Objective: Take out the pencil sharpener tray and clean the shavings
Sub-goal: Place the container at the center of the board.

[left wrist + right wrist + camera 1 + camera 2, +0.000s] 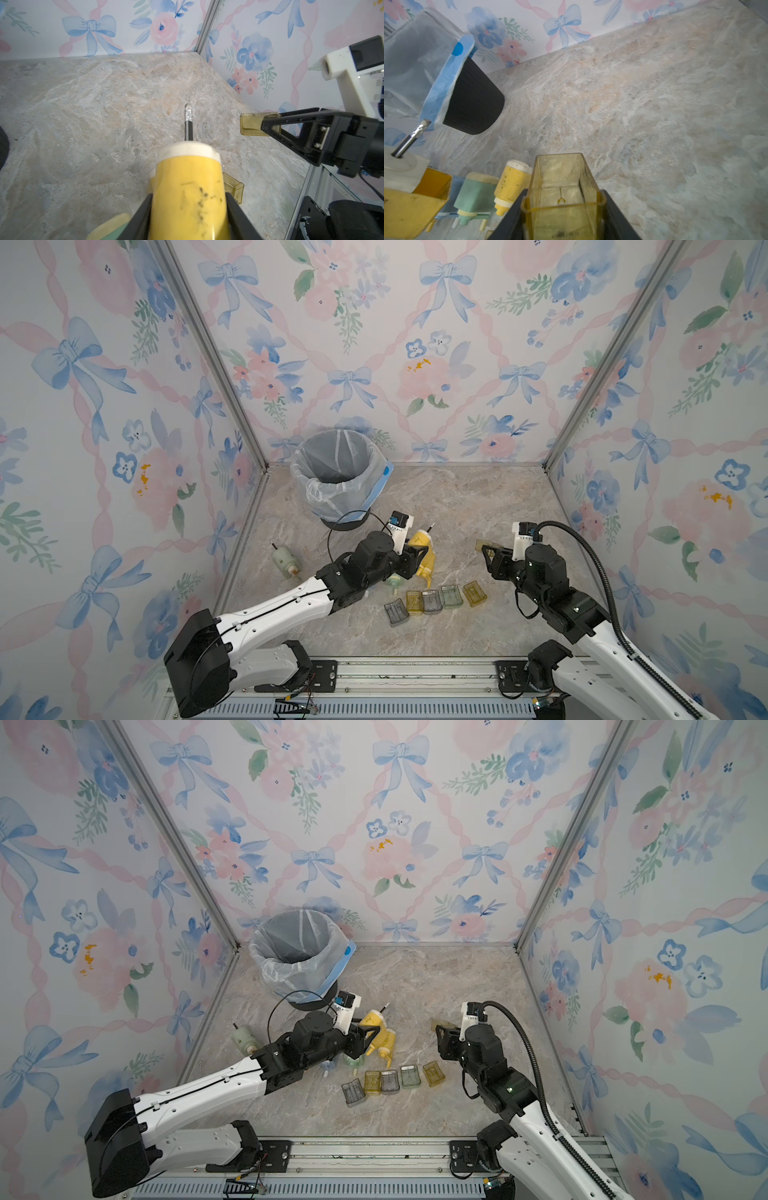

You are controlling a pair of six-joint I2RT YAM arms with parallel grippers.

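Observation:
My left gripper (188,207) is shut on a yellow pencil sharpener (188,187) (419,540), held off the table with a black pencil (188,124) sticking out of its white end. Its tray slot (433,182) gapes empty. To its right, my right gripper (563,207) (486,551) is shut on the yellow see-through tray (562,187) (251,124) (438,1024), held apart from the sharpener above the table. Dark dust clings to the tray's inner wall. The lined trash bin (338,472) (471,99) stands at the back left.
Several loose see-through trays (432,599) lie in a row near the front middle. A second yellow sharpener (512,182) and a green one (475,193) lie under the left arm's wrist. Another green sharpener (284,560) lies by the left wall.

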